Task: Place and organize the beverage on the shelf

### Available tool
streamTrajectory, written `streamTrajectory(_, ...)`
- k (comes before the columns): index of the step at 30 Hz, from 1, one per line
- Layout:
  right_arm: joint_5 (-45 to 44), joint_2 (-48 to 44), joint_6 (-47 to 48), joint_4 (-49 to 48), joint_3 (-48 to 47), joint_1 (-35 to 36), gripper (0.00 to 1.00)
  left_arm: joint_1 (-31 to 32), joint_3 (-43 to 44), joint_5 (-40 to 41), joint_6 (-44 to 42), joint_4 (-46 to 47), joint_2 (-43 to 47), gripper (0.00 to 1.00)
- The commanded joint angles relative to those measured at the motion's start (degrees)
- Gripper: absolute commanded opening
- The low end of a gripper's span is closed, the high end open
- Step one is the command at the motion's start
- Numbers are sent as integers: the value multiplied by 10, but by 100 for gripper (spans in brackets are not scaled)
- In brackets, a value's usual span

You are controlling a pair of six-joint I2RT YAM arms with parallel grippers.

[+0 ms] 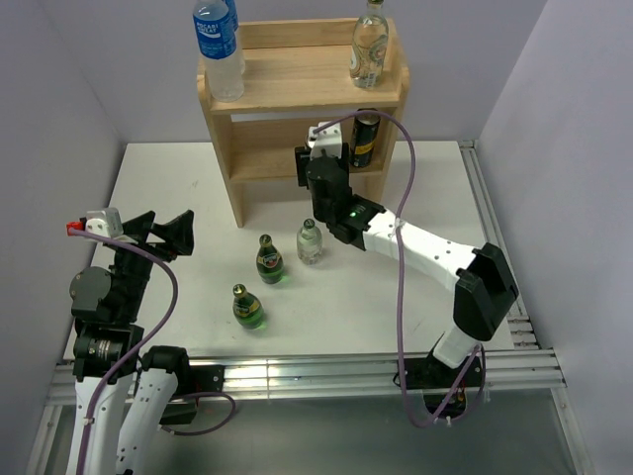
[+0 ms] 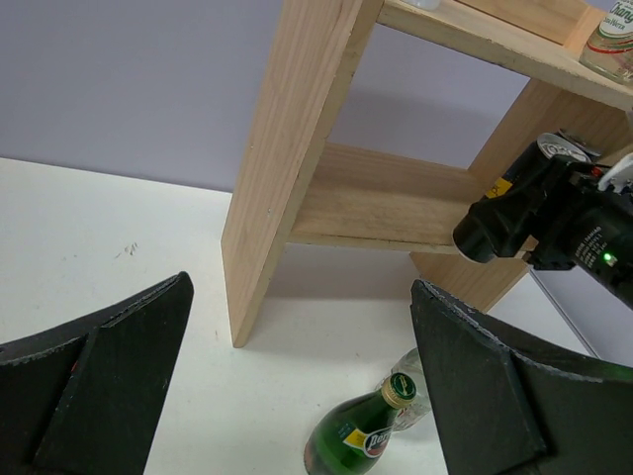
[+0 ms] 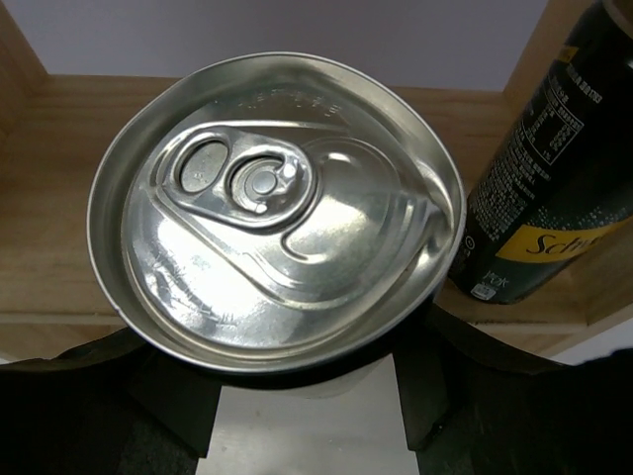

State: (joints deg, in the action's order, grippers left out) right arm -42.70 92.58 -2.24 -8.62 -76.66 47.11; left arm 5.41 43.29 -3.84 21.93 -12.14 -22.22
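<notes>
Right hand (image 1: pixel 318 156) reaches in at the lower tier of the shelf (image 1: pixel 297 84), top centre of the overhead view, closed around a slim can (image 3: pixel 277 208). The wrist view looks straight down on its silver lid, tab unopened, with the tier board behind. Cannot tell whether its base rests on the board. A second dark can (image 3: pixel 549 168) stands upright just beside it, at right of frame, on the same tier. Top tier: clear glass bottle (image 1: pixel 370 45) at right, blue-labelled water bottle (image 1: pixel 220 45) at left. On the white surface (image 1: pixel 178 188) in front of the shelf, all upright: another clear bottle (image 1: pixel 310 240), a green bottle (image 1: pixel 269 259) just left of it, and a lower green bottle (image 1: pixel 247 307) nearer the bottom edge. Left hand (image 1: pixel 168 230) hangs at mid-left, fingers spread wide, holding nothing.
</notes>
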Motion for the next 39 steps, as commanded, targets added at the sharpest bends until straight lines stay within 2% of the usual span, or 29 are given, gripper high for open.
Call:
streamTrajectory(1, 10, -1, 8, -52, -66, -22, 0, -4, 0, -13, -4, 10, 6, 99)
streamTrajectory(14, 20, 39, -2, -53, -91, -63, 0, -4, 0, -15, -3, 10, 4, 99)
streamTrajectory(36, 10, 63, -18, -66, -86, -84, 0, -4, 0, -17, -3, 10, 0, 99)
streamTrajectory(39, 9, 62, -22, -63, -86, -84, 8, -4, 0, -16, -4, 9, 0, 99)
